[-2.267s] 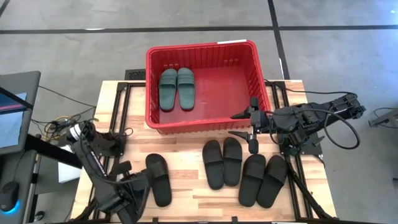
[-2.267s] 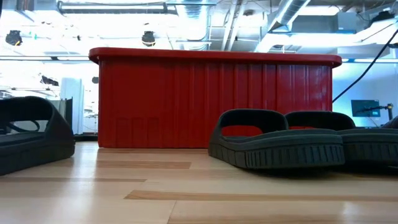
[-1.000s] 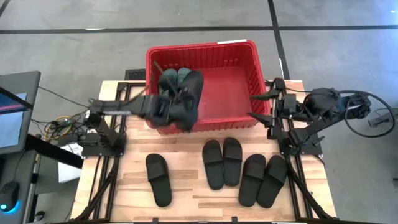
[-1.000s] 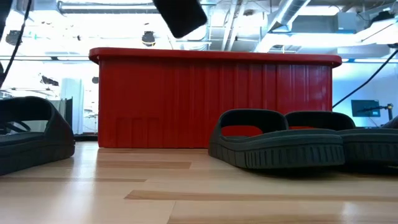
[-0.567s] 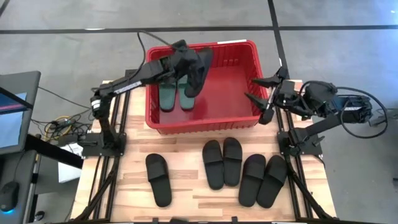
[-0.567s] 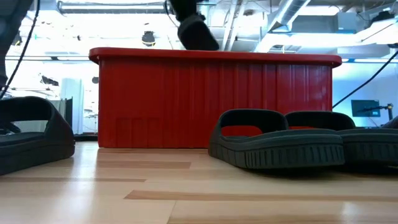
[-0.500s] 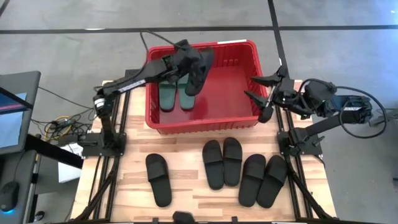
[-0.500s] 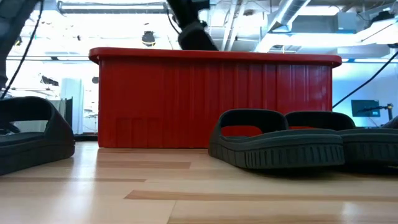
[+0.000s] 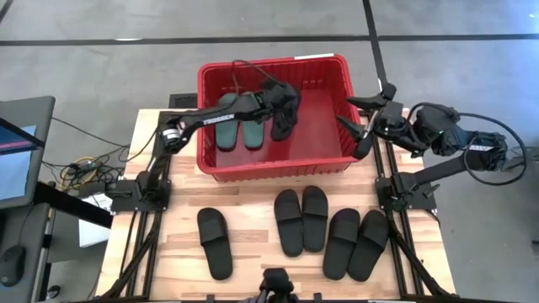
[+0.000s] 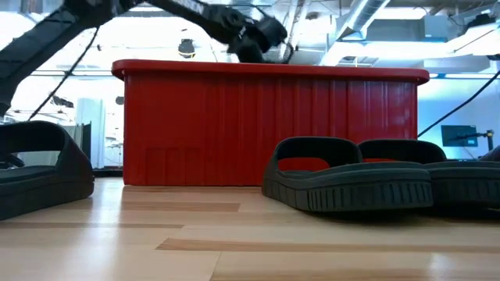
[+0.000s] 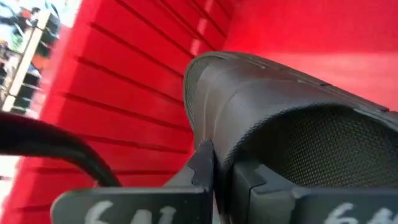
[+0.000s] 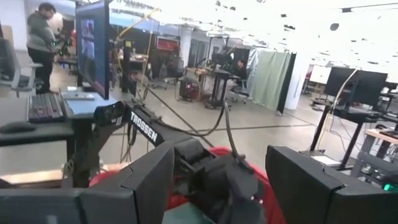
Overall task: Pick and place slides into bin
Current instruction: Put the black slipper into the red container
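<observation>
A pale wooden worktop [image 9: 253, 252] stands on a grey concrete floor [image 9: 101, 76]; the right wrist view looks into an open workshop with desks, monitors and a person [image 12: 41, 38] standing far off. The red bin [image 9: 333, 160] sits at the worktop's far edge. Inside it lies the green pair [image 9: 239, 119], and just beside that pair the left gripper [image 9: 285, 108] is clamped on a black slide [image 11: 292, 118] down within the bin's walls. In the low view the bin's wall hides that slide. Five black slides [image 9: 302, 220] lie on the worktop in front of the bin, the left one alone [image 9: 215, 242]. The right gripper [image 9: 365, 123] hangs at the bin's right rim, fingers spread, holding nothing. White lettering on the left arm reads "TROSSEN" [image 12: 147, 130].
</observation>
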